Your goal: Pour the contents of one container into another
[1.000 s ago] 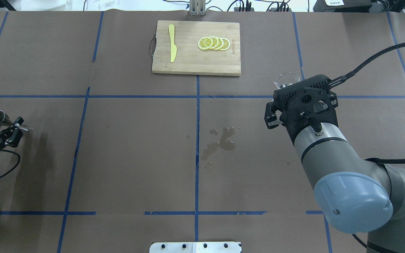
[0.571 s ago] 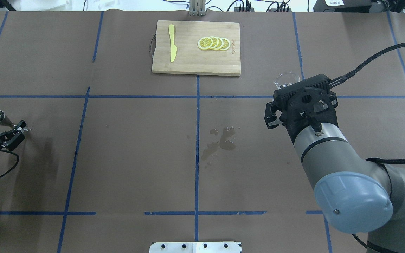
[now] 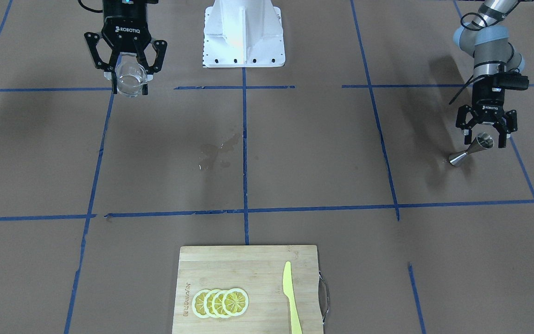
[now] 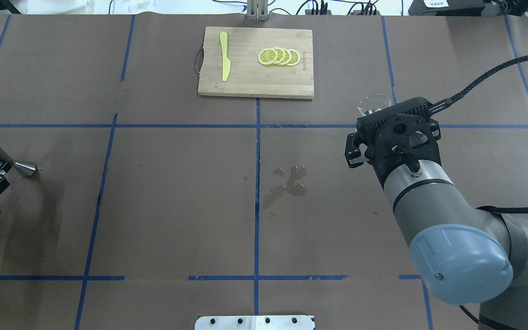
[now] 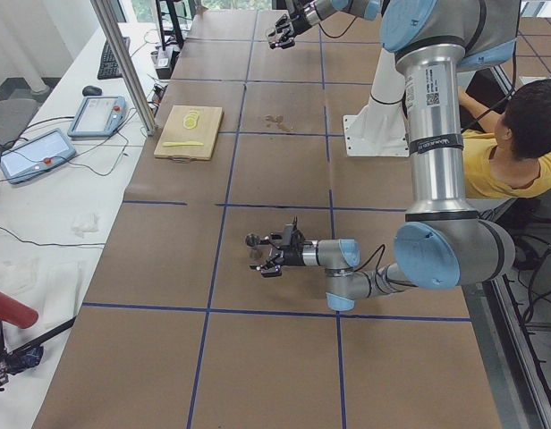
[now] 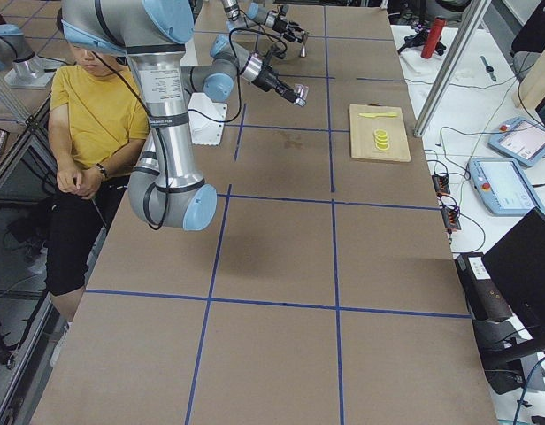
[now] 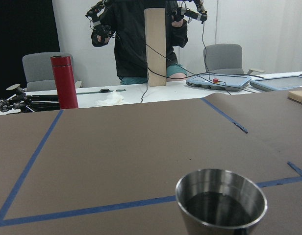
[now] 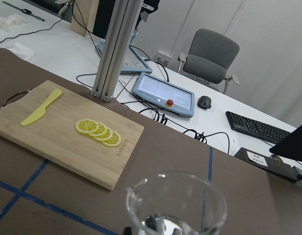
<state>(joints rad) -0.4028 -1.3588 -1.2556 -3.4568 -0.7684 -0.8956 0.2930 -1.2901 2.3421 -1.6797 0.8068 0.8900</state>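
The silver jigger (image 4: pixel 5 160) stands free on the brown table at its far left; it is also in the front-facing view (image 3: pixel 473 148). My left gripper (image 3: pixel 485 131) is open just behind it, fingers spread and off the metal. Its wrist view shows the jigger's rim (image 7: pixel 221 203) close below, with a dark reflection inside. My right gripper (image 3: pixel 130 74) is shut on the clear glass cup (image 3: pixel 131 81), held upright above the table at the right. From overhead only the cup's rim (image 4: pixel 374 104) peeks past the wrist. The right wrist view shows the cup (image 8: pixel 175 205).
A wooden cutting board (image 4: pixel 245 82) with lemon slices (image 4: pixel 278 57) and a yellow knife (image 4: pixel 224 56) lies at the far middle. A wet spill (image 4: pixel 287 183) marks the table centre. The robot's base plate (image 4: pixel 255 322) sits at the near edge.
My left gripper opened off the jigger and drew back toward the table's left edge, leaving the jigger standing. The right arm and the cup have not moved.
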